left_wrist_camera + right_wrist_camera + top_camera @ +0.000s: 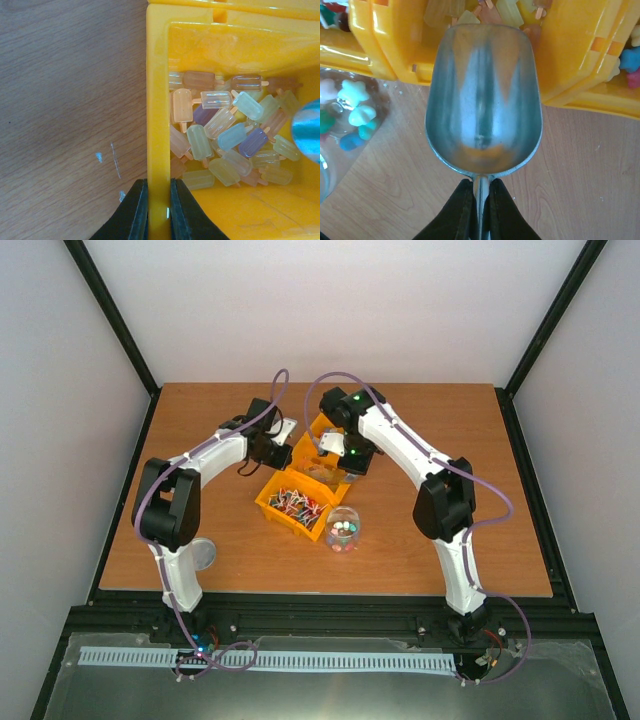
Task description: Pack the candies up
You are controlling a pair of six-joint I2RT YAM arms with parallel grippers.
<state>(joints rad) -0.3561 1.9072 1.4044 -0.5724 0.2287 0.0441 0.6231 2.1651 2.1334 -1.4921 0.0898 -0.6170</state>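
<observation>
A clear jar [343,530] stands on the table holding a few small candies [354,102] in white, green, blue and pink. My left gripper [159,182] is shut on the side wall of a yellow bin [158,100] filled with pastel popsicle-shaped sweets [225,135]. My right gripper [480,182] is shut on the handle of an empty metal scoop [482,100]. The scoop's tip reaches over that bin's near rim and shows at the right edge of the left wrist view [309,131]. The jar [340,120] is in front of the scoop.
A second yellow bin [295,505] of mixed coloured sweets sits in front, next to the jar. A third bin [620,95] with blue and red star-shaped sweets is at the back. A round silver lid [203,554] lies by the left arm.
</observation>
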